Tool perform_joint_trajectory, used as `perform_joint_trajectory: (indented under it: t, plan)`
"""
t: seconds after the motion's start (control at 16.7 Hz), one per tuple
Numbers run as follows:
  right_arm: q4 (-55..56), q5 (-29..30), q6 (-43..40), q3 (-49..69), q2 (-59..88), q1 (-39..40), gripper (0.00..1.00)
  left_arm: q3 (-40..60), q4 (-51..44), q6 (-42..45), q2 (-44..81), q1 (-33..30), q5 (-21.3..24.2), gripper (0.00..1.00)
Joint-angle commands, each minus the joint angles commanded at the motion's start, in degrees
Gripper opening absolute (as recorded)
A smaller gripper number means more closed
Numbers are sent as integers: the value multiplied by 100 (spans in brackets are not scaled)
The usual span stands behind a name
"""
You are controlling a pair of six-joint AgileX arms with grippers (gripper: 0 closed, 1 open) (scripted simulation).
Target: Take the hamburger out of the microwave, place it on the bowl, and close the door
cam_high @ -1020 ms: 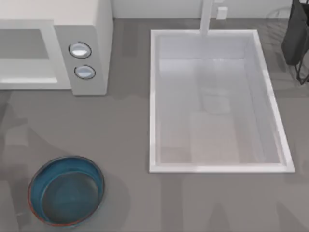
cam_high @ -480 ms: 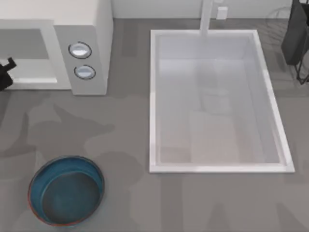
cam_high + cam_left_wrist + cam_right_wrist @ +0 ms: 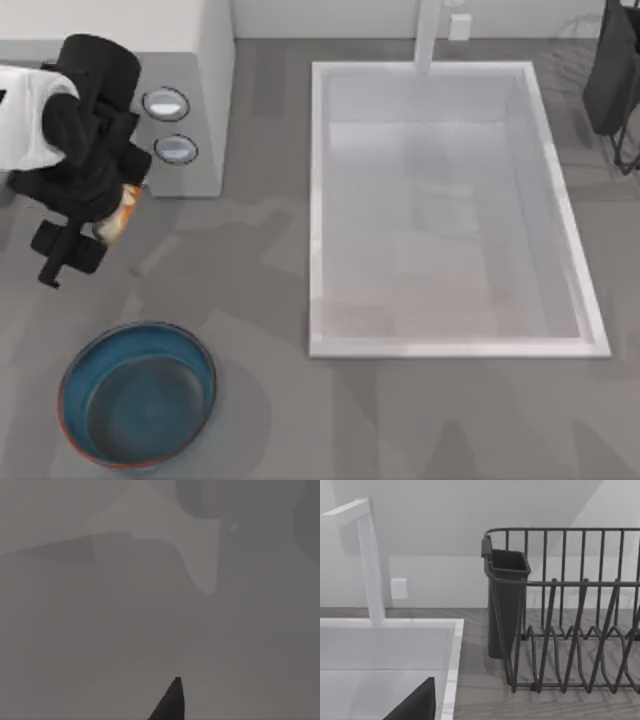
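No readable text or labels anywhere

- One microwave [image 3: 205,60], off-white, at the counter's [image 3: 260,260] far left.
- Two round silver-ringed knobs on its side panel: upper knob [image 3: 166,103], lower knob [image 3: 176,149].
- One hamburger [image 3: 122,212], an orange-and-tan lump at the left claw [image 3: 85,235].
- One teal-blue bowl [image 3: 137,394] with a reddish-brown rim.
- One white rectangular sink basin [image 3: 450,210].
- One white faucet [image 3: 367,562].
- One dark wire dish rack [image 3: 570,610].
- One dark utensil cup [image 3: 506,600] on the rack's end.
- One arm over the microwave front, the left arm [image 3: 70,130].
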Motion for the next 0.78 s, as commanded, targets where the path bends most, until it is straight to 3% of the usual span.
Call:
perform_joint_trajectory:
  t: [0.42, 0.6, 0.78]
  plan:
    - [0, 0, 0, 0, 0, 0, 100, 1570, -4393, -5237, 1541, -1833, -1090, 0]
    - [0, 0, 0, 0, 0, 0, 100, 1889, -5848, -6871, 2223, -2480, -1481, 0]
    - [0, 0, 0, 0, 0, 0, 100, 2042, -6879, -7968, 2777, -2963, -1778, 0]
